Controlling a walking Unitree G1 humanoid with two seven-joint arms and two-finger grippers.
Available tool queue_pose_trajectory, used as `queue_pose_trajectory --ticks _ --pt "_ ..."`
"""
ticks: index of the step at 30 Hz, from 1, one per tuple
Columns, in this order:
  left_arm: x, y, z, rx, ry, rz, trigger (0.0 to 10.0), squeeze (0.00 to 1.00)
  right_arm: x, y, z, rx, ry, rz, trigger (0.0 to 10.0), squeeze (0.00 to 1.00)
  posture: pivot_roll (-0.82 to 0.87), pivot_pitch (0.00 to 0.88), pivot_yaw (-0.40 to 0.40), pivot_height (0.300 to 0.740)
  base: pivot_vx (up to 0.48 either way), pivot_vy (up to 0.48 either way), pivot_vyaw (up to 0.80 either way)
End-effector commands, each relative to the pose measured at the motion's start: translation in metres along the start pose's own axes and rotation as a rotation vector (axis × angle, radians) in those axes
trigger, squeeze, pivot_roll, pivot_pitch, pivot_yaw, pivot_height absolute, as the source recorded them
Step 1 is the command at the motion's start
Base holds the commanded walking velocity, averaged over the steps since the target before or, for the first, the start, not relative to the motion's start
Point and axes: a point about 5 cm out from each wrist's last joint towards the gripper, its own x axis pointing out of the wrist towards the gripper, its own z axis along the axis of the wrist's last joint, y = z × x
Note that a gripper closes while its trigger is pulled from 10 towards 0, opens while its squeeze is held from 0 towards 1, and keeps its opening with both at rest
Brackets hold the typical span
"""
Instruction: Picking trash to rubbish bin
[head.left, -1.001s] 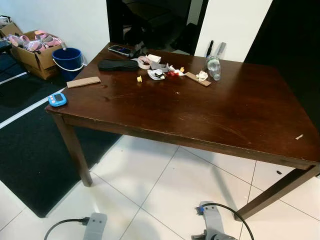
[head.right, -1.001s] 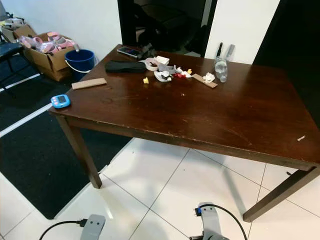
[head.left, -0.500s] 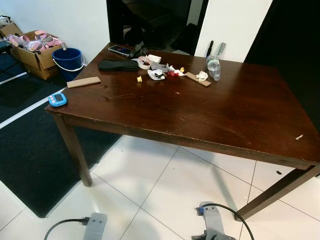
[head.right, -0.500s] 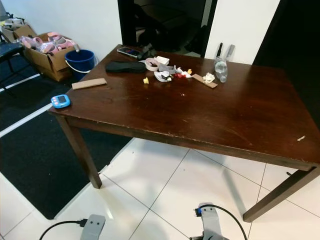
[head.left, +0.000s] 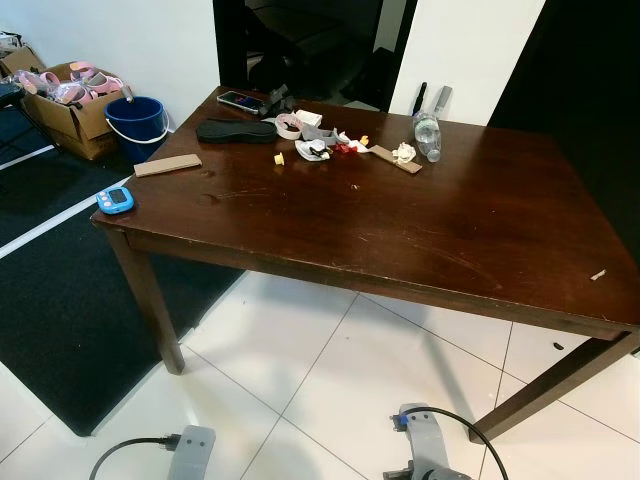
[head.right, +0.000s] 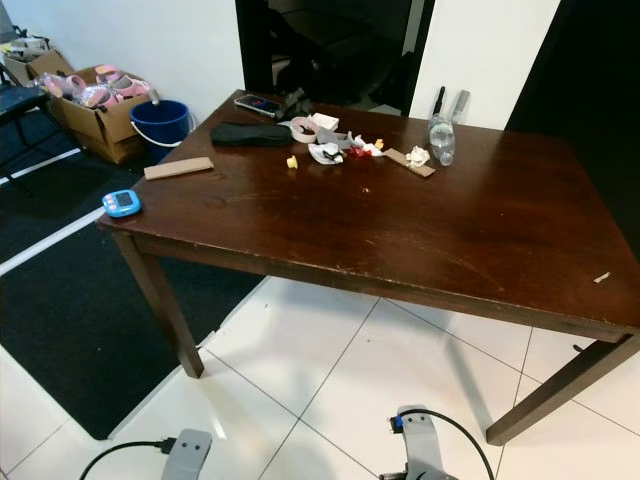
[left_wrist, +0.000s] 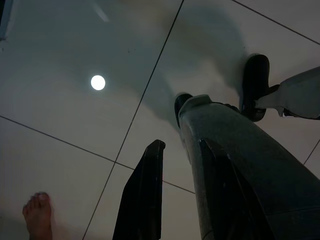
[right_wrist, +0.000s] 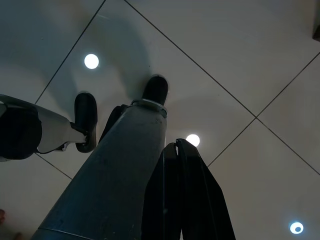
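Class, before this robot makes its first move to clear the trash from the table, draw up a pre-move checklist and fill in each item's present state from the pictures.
1. Trash located: ok. Crumpled paper and small scraps lie at the far side of the table.
2. Bin located: cannot tell. A blue bucket stands on the floor beyond the table's left end; whether it is the rubbish bin is unclear.
3. Left gripper free: ok, jaws apart, nothing held, pointing at the floor.
4. Right gripper free: ok, jaws together, nothing held.
5. Trash within reach: not ok, probably; it lies across the table from the robot.
6. Surroundings: not ok. A person's bare foot is on the tiles near the left gripper.
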Motion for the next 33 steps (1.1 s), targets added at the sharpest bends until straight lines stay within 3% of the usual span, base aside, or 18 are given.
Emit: queue_pose_trajectory --ticks 1,33 --pt "0.0005 -0.0033 -0.0017 0.011 0.013 -0.011 10.0 0.0 -0.0007 -0.0027 -0.0056 0.014 0.019 -0.007 10.0 0.0 0.08 0.011 -0.047 0.74 0.0 0.0 0.0" --pt "0.0006 -0.0026 0.0003 0.008 0.008 -0.008 10.0 0.0 -0.0003 -0.0009 -0.0043 0.02 0.015 -0.002 10.0 0.0 0.08 0.016 -0.044 0.74 0.0 0.0 0.0"
